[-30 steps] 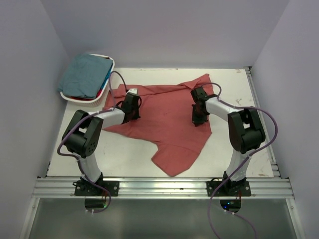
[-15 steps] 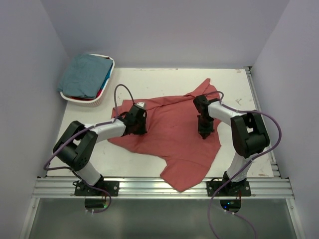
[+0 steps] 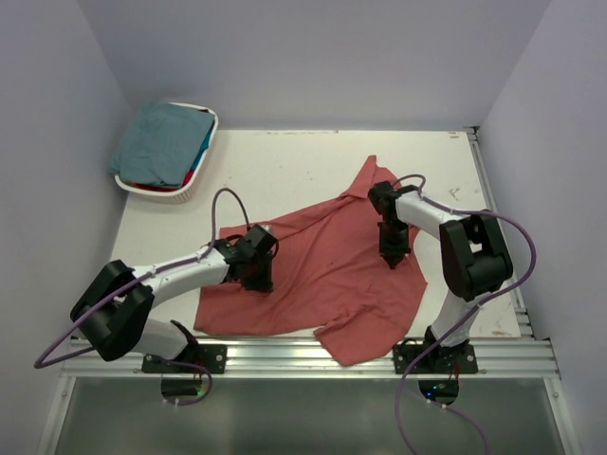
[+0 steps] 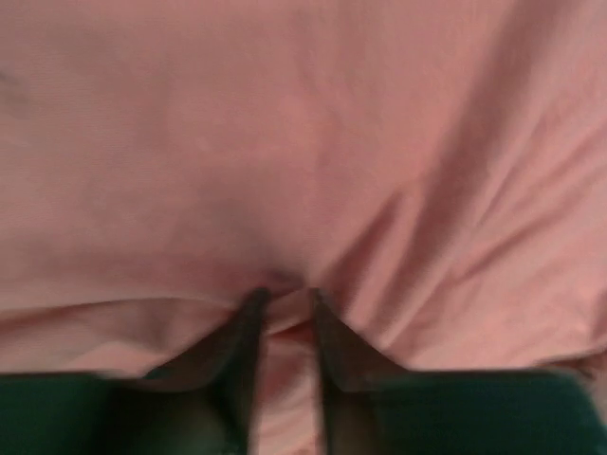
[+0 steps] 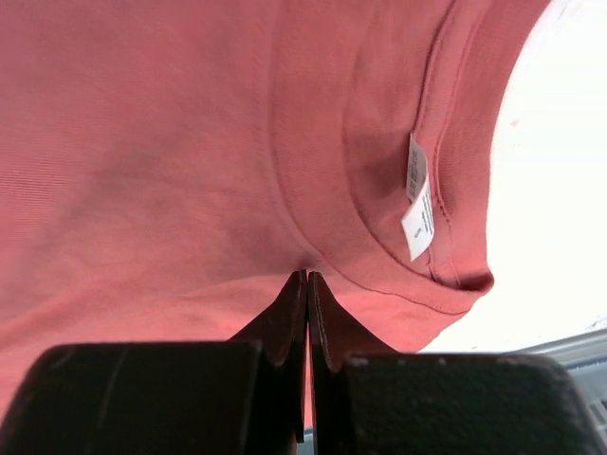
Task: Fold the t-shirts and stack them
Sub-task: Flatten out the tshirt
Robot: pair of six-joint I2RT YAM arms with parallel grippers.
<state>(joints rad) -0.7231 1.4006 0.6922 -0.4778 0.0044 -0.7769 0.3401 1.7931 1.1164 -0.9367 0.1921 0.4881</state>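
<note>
A faded brick-red t-shirt [image 3: 318, 270] lies crumpled across the near middle of the table, one tip pointing back. My left gripper [image 3: 259, 277] is opening at its left part; in the left wrist view [image 4: 285, 296] the jaws are slightly apart over red cloth [image 4: 285, 142]. My right gripper [image 3: 395, 254] pinches the shirt's right edge; in the right wrist view [image 5: 305, 277] the jaws are pressed together on cloth by the collar, with a white label [image 5: 415, 201] close by. A muted teal t-shirt [image 3: 163, 140] lies in the basket over bits of bright blue and red ones.
The white oval basket [image 3: 202, 178] stands at the back left corner of the table. Purple cables loop off both arms. The shirt's near hem [image 3: 356, 346] hangs over the metal rail at the table's front edge. Grey walls close in both sides.
Both grippers have pulled the red shirt toward the near edge. The left arm swung out to the left; the shirt's hem now reaches the front rail.
</note>
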